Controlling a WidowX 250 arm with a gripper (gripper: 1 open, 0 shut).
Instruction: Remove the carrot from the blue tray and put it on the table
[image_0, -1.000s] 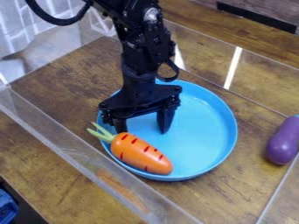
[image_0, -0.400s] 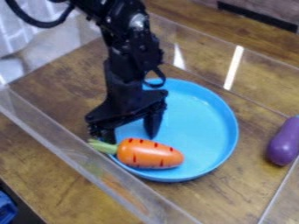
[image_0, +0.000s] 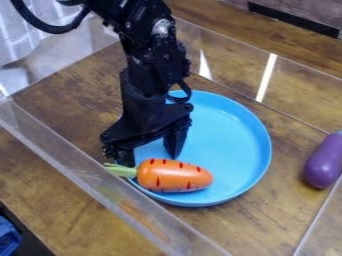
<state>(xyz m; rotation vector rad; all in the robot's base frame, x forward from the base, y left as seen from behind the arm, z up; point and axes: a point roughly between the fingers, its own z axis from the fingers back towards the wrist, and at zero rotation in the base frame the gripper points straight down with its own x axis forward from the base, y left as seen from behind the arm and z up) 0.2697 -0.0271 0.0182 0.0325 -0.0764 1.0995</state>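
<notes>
Orange shows first on my screen: the carrot, lying on its side in the tray, toward the near rim. Its leafy green end points to the left of my view, out by the tray's edge and close to the clear wall, while the thick orange body reaches right over the blue floor. I can pick out dark grooves across it.

I have the black gripper pitched down over the left part of the tray, its jaws standing wide with nothing held between them. Its fingers are just beside the carrot, on the far side in my view; whether one touches it, I can't tell from here.

Under the tray I see the brown wood-grain table. A purple toy sits right of the tray, apart from it, and something blue shows at the lower left corner, cut off by my view.
</notes>
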